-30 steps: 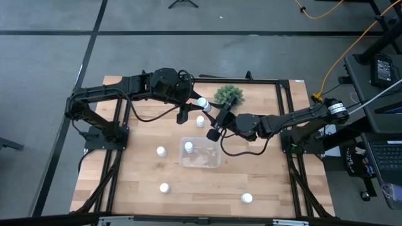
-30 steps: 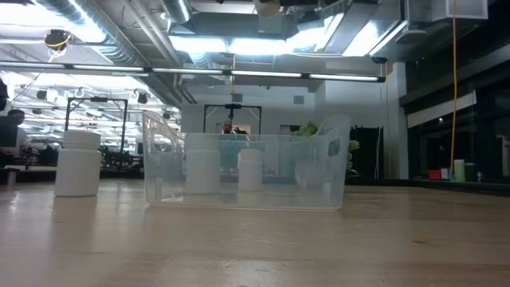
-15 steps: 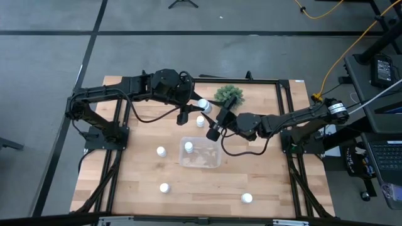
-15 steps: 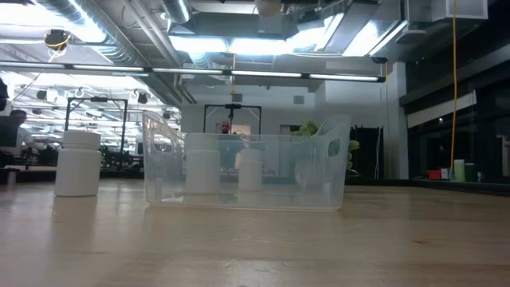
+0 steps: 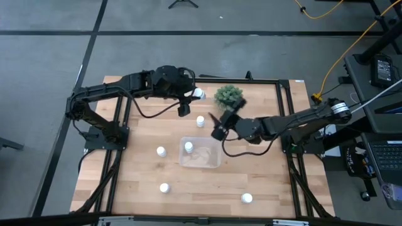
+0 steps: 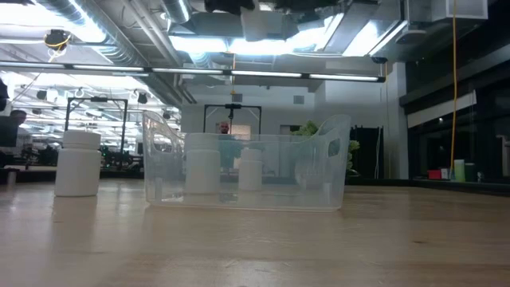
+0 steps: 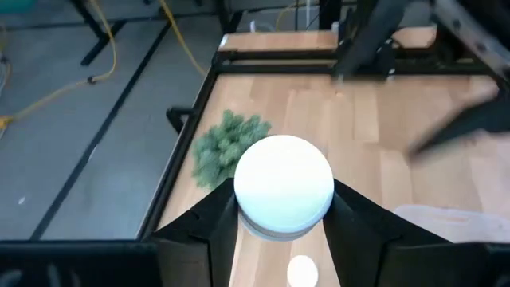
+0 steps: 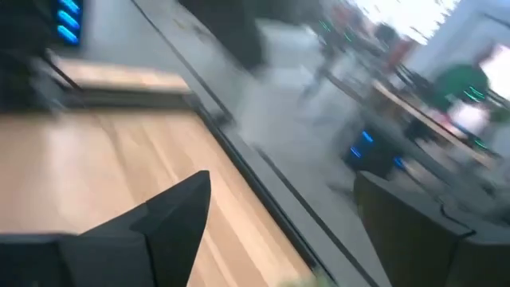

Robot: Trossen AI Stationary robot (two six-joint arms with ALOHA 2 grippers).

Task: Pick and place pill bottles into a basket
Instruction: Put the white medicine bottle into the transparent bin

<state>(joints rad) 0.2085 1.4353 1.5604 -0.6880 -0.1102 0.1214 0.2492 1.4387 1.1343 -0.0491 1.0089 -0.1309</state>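
Note:
My left gripper [image 5: 192,95] is shut on a white pill bottle [image 7: 284,185], held in the air over the table's far middle, near the green plant [image 5: 228,95]. My right gripper [image 5: 217,125] hovers open just beyond the clear basket [image 5: 202,161], with nothing between its fingers [image 8: 159,223]. One bottle [image 5: 188,147] stands inside the basket. Other bottles stand on their bases on the table: one [image 5: 201,121] beyond the basket, one [image 5: 161,151] to its left, and two near the front [image 5: 164,187] [image 5: 247,198]. My left gripper pinches the bottle between its two fingers, on opposite sides of the body just behind the cap [image 7: 239,209]. The bottle lies along the fingers, with its cap pointing back toward the wrist. It is lifted clear of the table.
A black metal frame [image 5: 276,80] runs along the table's edges. In the low view the basket [image 6: 335,171] stands mid-table, with one bottle [image 6: 78,163] on the wood to its left. Bare wood lies right of the basket.
My left gripper has carried the bottle a little toward the table's far edge, still shut on it. My right gripper has opened and turned, shifting slightly toward the right. The bottles on the table and the basket have stayed put.

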